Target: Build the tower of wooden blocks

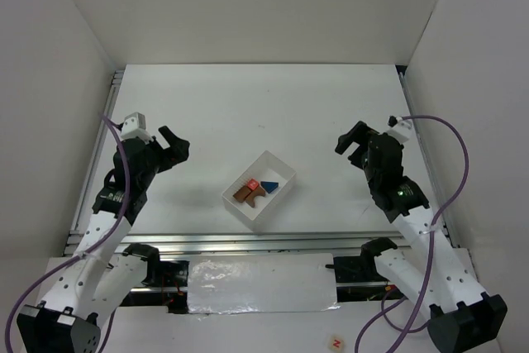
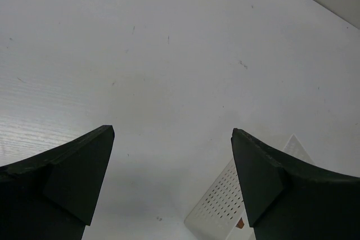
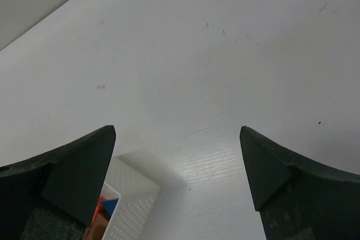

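The wood blocks lie loose inside a white perforated tray (image 1: 278, 170) at the table's middle: brown blocks (image 1: 244, 195), a red cube (image 1: 250, 184) and a blue wedge (image 1: 269, 187). No stack stands. My left gripper (image 1: 176, 146) is open and empty, left of the tray and apart from it. My right gripper (image 1: 350, 143) is open and empty, right of the tray. The left wrist view shows open fingers (image 2: 84, 172) and a tray wall (image 2: 222, 203). The right wrist view shows open fingers (image 3: 79, 167), the tray corner (image 3: 135, 195) and the blue wedge (image 3: 111, 205).
White walls enclose the table on the left, back and right. A metal rail (image 1: 248, 241) runs along the near edge, with a plastic-covered sheet (image 1: 260, 283) in front of it. Purple cables hang off both arms.
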Robot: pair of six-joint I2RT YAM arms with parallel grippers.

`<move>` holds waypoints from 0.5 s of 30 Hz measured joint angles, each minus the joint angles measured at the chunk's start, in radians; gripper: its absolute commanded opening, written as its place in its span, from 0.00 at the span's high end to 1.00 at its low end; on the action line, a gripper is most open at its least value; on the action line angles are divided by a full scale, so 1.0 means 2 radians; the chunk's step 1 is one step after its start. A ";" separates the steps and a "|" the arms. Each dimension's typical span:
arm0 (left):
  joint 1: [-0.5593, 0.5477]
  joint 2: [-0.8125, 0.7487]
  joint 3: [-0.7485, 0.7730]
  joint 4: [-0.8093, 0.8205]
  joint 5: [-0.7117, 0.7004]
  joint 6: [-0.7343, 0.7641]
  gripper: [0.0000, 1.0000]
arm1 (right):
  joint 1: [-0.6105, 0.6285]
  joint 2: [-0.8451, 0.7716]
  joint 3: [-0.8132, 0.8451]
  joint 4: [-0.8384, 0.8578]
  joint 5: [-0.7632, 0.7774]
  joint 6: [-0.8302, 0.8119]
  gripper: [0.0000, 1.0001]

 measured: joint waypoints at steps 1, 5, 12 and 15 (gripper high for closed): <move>0.000 -0.002 0.000 0.000 0.000 0.000 0.01 | -0.001 -0.005 -0.005 0.001 -0.003 0.000 0.00; 0.000 -0.005 0.000 0.000 0.000 -0.001 0.01 | -0.002 -0.018 -0.020 0.005 -0.029 -0.006 0.00; 0.000 -0.005 0.000 -0.001 0.000 -0.001 0.01 | -0.007 -0.016 -0.026 0.014 -0.098 -0.019 0.00; 0.000 -0.005 0.000 -0.001 0.000 -0.001 0.01 | -0.008 -0.009 -0.026 0.014 -0.114 -0.024 0.00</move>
